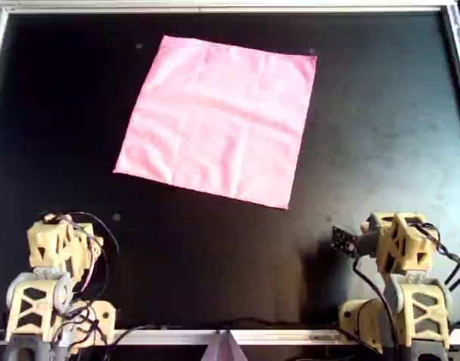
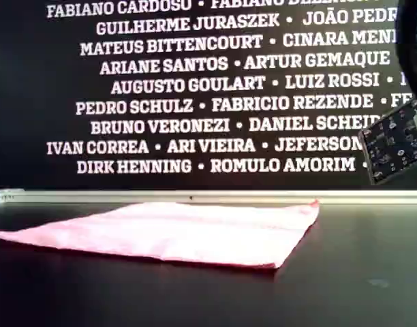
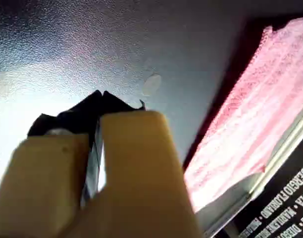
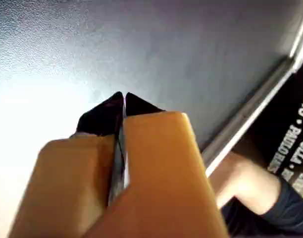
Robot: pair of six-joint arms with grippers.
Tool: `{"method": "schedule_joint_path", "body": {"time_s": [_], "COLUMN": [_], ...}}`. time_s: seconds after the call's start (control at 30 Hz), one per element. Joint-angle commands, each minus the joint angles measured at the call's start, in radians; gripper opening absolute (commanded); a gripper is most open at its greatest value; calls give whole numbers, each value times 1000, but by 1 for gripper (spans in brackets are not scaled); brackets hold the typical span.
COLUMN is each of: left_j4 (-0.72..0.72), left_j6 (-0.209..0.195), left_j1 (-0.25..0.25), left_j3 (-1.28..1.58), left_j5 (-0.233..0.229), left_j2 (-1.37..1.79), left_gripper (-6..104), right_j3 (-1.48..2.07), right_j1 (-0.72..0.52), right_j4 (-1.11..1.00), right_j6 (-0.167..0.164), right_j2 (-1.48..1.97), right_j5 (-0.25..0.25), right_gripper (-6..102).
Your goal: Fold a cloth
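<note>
The pink cloth (image 1: 219, 120) lies spread flat on the black table (image 1: 380, 135), turned a little, in the far middle of the overhead view. It shows as a low pink sheet (image 2: 181, 231) in the exterior view, and one edge (image 3: 250, 124) of it appears in the left wrist view. My left gripper (image 3: 99, 95) is shut with nothing in it, and its arm (image 1: 61, 244) rests at the overhead view's near left, well short of the cloth. My right gripper (image 4: 124, 96) is shut and empty too, its arm (image 1: 399, 241) at the near right.
A metal rail (image 1: 230, 7) borders the table's far edge and sides. A black wall with white names (image 2: 215, 88) stands behind it. A small circuit board (image 1: 343, 239) sticks out beside the right arm. A person's arm (image 4: 250, 183) shows beyond the rail.
</note>
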Motion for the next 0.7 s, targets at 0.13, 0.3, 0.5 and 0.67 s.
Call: {"method": "schedule_joint_path", "body": {"time_s": [0.13, 0.3, 0.5, 0.67], "left_j4": [2, 2, 2, 2], "left_j6": [-5, -6, -6, -6], "left_j1": [11, 9, 9, 11], "left_j3": [-11, -11, -11, -11], "left_j5": [3, 20, 20, 21], "left_j2": [2, 2, 2, 0], "left_gripper": [-1, -1, -1, -1], "right_j3": [17, 15, 15, 15], "right_j1": [-2, -3, -2, -2], "right_j4": [11, 11, 9, 9], "right_j6": [9, 9, 11, 11], "right_j2": [34, 34, 32, 32], "right_j5": [-11, -11, -12, -12], "right_gripper": [0, 0, 1, 1]}}
